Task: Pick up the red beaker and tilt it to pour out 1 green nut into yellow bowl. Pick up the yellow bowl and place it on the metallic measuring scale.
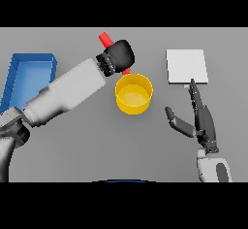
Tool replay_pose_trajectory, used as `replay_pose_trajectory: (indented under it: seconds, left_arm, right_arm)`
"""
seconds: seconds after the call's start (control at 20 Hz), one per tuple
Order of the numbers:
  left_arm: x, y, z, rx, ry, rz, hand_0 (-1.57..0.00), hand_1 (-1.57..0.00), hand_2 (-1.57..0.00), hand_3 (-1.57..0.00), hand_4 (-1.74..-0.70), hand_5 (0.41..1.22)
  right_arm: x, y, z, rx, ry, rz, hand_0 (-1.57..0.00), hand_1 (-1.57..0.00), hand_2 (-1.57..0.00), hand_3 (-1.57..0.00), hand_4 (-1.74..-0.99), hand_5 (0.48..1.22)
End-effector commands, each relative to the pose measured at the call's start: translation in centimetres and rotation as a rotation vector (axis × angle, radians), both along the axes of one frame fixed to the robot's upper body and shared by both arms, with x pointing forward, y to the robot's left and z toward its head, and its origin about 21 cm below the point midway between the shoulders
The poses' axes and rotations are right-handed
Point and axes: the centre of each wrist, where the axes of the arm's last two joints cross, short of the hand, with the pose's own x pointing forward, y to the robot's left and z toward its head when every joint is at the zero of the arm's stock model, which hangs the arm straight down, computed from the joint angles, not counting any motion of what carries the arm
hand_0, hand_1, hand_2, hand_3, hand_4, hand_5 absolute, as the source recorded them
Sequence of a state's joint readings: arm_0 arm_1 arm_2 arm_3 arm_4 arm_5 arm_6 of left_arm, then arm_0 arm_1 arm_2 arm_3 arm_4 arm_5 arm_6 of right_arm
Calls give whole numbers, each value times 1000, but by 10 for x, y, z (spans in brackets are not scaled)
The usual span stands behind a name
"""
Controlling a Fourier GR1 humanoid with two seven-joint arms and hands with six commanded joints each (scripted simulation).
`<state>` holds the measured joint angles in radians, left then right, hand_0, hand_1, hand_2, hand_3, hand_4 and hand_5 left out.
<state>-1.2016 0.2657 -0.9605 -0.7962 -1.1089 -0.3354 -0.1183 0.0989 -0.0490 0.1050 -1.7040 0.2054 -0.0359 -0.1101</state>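
Over the grey table (72, 145), left hand (118, 56) tips red beaker (105, 40) toward yellow bowl (133, 93).

The yellow bowl (133, 93) sits mid-table with bare grey table (97, 145) open from its five round to its eight o'clock. At its eleven, the left hand (117, 56) with the red beaker (105, 40) crowds the rim. The right hand (196, 116) blocks its four o'clock; the metallic scale (187, 66) lies at two. A blue bin (29, 75) walls off nine.

Red beaker (105, 40), yellow bowl (133, 93), blue tray (29, 63)
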Motion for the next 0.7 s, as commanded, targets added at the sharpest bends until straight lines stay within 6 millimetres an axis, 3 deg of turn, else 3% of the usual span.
replay_pose_trajectory:
  seconds: [0.0,0.45,0.65]
  left_arm:
    - [0,-2,-3,37,-15,-9,-1571,-1571,-1571,-1552,-1738,1221]
    - [-4,-19,-7,269,-145,-161,-1571,-1571,-1571,-1568,-1732,1221]
    - [-2,-32,15,351,-234,-237,-1571,-1571,-1571,-1570,-1733,1221]
  right_arm:
    - [-1,-1,1,2,-6,1,1,1,1,1,-1152,567]
    - [-1,-5,0,18,-7,3,1,1,1,1,-1135,580]
    - [2,-2,3,8,-17,-12,1,1,1,1,-1133,575]
